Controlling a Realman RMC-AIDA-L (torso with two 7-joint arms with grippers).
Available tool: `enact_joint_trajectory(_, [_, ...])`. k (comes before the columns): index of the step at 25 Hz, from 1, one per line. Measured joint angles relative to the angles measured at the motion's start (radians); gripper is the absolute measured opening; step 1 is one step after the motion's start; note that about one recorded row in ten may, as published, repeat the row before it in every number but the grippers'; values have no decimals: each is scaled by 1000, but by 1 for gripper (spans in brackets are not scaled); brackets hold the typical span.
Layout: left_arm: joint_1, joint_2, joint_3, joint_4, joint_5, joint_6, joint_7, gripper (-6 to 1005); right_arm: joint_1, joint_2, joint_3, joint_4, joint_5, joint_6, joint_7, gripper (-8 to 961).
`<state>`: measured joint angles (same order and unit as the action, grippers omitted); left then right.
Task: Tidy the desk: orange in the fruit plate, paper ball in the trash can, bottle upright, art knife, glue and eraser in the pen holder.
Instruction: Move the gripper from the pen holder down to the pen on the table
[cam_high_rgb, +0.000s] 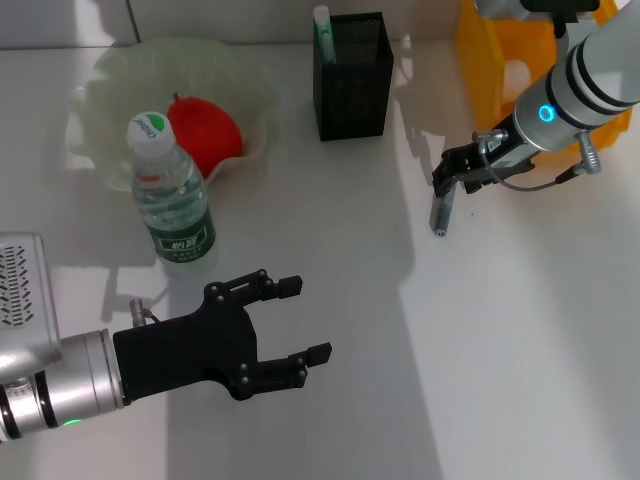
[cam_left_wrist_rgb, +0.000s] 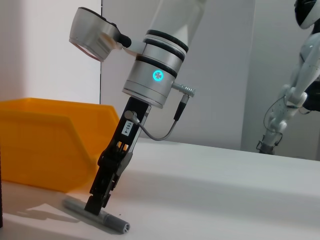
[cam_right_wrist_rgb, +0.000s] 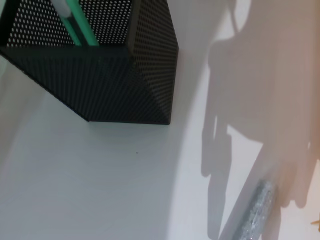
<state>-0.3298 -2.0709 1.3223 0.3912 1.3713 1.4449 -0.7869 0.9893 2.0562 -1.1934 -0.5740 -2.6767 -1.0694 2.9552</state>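
**Mia:** What's the biggest thing on the desk?

**Ben:** The yellow bin (cam_high_rgb: 500, 60) at the back right. Next is the fruit plate (cam_high_rgb: 110, 90) at the back left, with a red-orange fruit (cam_high_rgb: 205, 135) in it. Then the black mesh pen holder (cam_high_rgb: 352, 75), and the bottle (cam_high_rgb: 172, 195) standing up just in front of the plate.

**Mia:** And the arms?

**Ben:** The left gripper (cam_high_rgb: 300, 320) waits near the front, fingers spread wide, holding nothing. The right gripper (cam_high_rgb: 452, 180) is down at the gray art knife (cam_high_rgb: 440, 212), which lies flat on the desk to the right of the pen holder. Its fingers are still partly open around the knife's top end.

**Mia:** Is the knife hard to lift?

**Ben:** I think it's light, stiff and skinny. It might be slippery and could tip. Grab it nearer the middle, across its thin sides, and squeeze firmly.
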Motion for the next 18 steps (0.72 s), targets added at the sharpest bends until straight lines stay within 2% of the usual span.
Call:
enact_joint_trajectory(11, [0,0,0,0,0,0,0,800,3,-1,0,4,0,-4,1,401])
enact_joint_trajectory(18, [2,0,0,0,0,0,0,800,3,-2,-1,5,0,-8,1,347])
